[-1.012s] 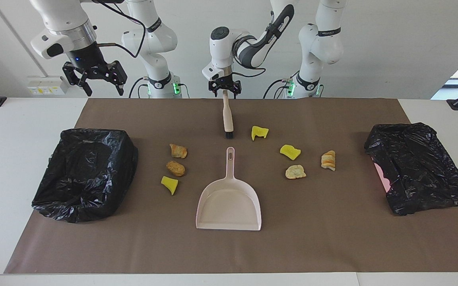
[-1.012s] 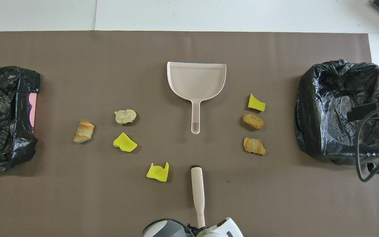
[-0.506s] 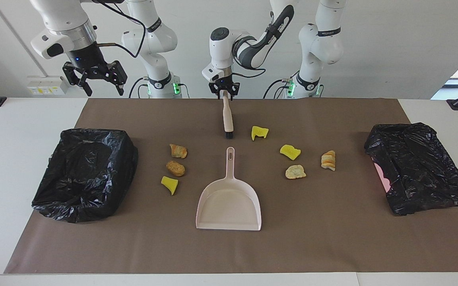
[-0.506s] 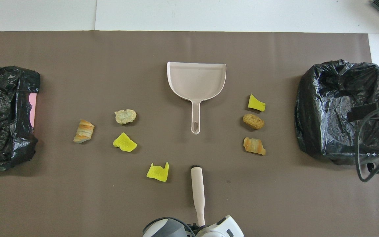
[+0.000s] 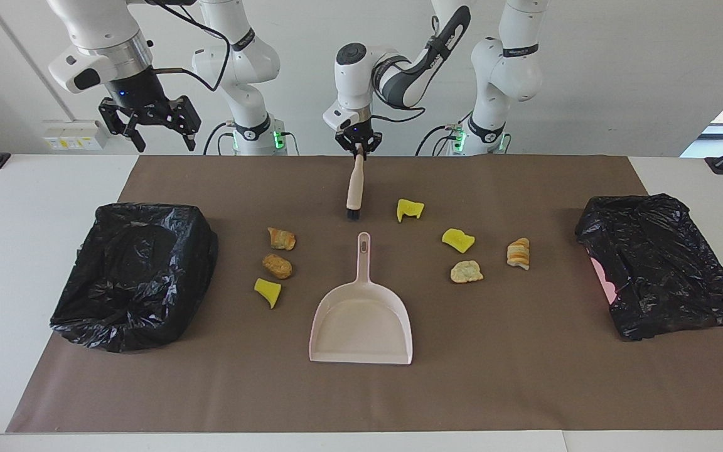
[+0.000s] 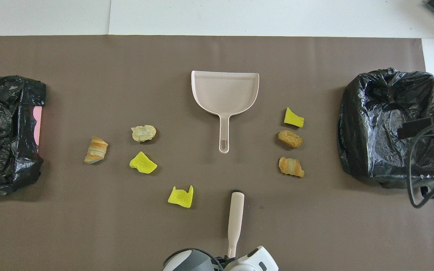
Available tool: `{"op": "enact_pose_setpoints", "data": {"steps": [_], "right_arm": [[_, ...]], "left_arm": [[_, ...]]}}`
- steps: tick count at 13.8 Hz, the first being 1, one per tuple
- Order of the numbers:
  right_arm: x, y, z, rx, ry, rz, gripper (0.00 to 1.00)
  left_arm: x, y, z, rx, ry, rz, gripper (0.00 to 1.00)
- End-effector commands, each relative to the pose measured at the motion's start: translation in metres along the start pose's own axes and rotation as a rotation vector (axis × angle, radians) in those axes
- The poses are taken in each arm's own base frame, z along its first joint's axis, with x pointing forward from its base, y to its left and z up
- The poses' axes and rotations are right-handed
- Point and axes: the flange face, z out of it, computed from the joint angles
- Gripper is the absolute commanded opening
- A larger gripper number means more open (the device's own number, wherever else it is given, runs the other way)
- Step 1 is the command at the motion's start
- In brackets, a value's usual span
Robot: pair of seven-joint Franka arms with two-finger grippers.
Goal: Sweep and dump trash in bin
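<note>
Left jaws clamp one brush, right jaws wide; seven trash bits, two bins.

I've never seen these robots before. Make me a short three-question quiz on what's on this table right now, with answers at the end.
1. True or false: the left gripper is shut on the brush.
2. How many bits of trash lie on the brown mat?
3. Which way does the dustpan handle point? A) toward the robots B) away from the robots C) toward the bin at the right arm's end

Key
1. True. It grips the handle's tip; the right gripper waits open, up over the bin on its side.
2. Seven: three on the right arm's side of the dustpan, four on the left arm's.
3. A
</note>
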Motion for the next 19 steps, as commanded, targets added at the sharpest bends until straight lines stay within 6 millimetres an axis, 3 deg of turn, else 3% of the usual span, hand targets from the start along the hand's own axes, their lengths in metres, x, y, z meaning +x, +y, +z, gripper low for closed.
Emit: {"op": "enact_pose_setpoints", "data": {"steps": [1, 3, 5, 8, 10, 13, 16, 17, 19], "right_arm": [[-0.007, -0.007, 0.004, 0.016, -0.010, 0.000, 1.00], [0.001, -0.016, 0.008, 0.018, 0.011, -0.004, 1.00], [0.010, -0.035, 0.028, 0.019, -0.005, 0.000, 1.00], [0.032, -0.089, 0.063, 0.015, -0.005, 0.025, 1.00], [0.049, -0.120, 0.096, 0.010, -0.011, 0.051, 1.00], [0.072, -0.183, 0.150, 0.024, -0.014, 0.098, 1.00], [0.096, -0.240, 0.209, 0.036, -0.017, 0.156, 1.00], [0.101, -0.257, 0.222, 0.045, -0.014, 0.162, 1.00], [0.099, -0.290, 0.246, 0.050, -0.002, 0.163, 1.00]], "left_arm": [[0.028, -0.040, -0.009, 0.038, -0.048, -0.005, 0.00], [0.046, -0.065, -0.008, 0.060, -0.084, -0.005, 0.00], [0.068, -0.097, -0.004, 0.076, -0.131, 0.001, 0.00], [0.096, -0.134, -0.004, 0.064, -0.146, -0.032, 0.00], [0.118, -0.163, -0.007, 0.069, -0.131, -0.058, 0.00], [0.154, -0.206, -0.036, 0.051, -0.081, -0.095, 0.00], [0.178, -0.273, -0.081, 0.017, -0.064, -0.094, 0.00], [0.182, -0.294, -0.089, 0.009, -0.057, -0.093, 0.00], [0.191, -0.335, -0.086, -0.002, -0.060, -0.150, 0.00]]}}
